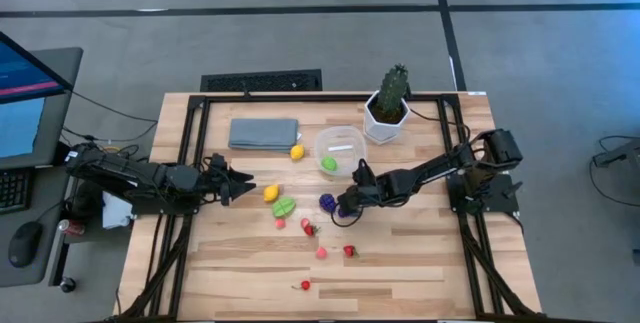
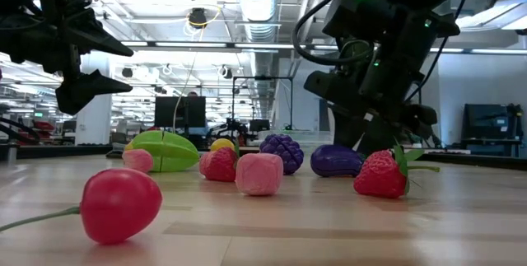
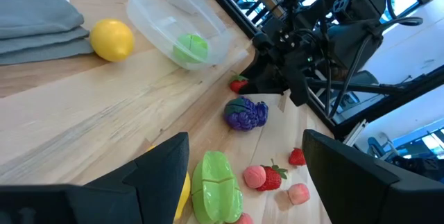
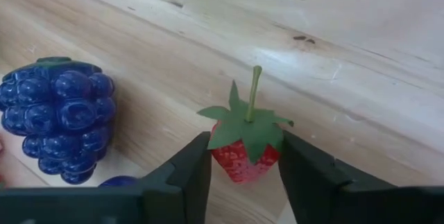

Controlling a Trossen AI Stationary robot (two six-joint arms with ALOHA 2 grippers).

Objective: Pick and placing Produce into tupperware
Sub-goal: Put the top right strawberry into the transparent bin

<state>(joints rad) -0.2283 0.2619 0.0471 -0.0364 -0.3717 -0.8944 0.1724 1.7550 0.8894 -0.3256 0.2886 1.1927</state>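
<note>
The tupperware (image 1: 340,150) is a round clear container holding one green piece (image 1: 329,164). The rest of the produce lies on the wood near it: a lemon (image 1: 297,151), a yellow piece (image 1: 271,193), a green piece (image 1: 284,206), purple grapes (image 1: 327,202) and several small red fruits (image 1: 322,252). My right gripper (image 1: 343,208) is low at the table beside the grapes (image 4: 59,116), shut on a strawberry (image 4: 244,156). My left gripper (image 1: 243,185) hangs open above the table, left of the yellow piece, touching nothing. My right gripper pinches the strawberry's red body (image 4: 243,163) between its two fingers (image 4: 191,175), one on each side. The green leaf cap and stem (image 4: 254,89) point away from the gripper. The fingers come slanting down from the table's right. Whether the fruit is clear of the wood, I cannot tell.
A folded grey-blue cloth (image 1: 264,133) lies left of the container. A potted cactus (image 1: 388,103) stands to its right, at the far edge. A small purple piece (image 2: 336,161) sits by the right gripper. Bare wood stretches along the near edge.
</note>
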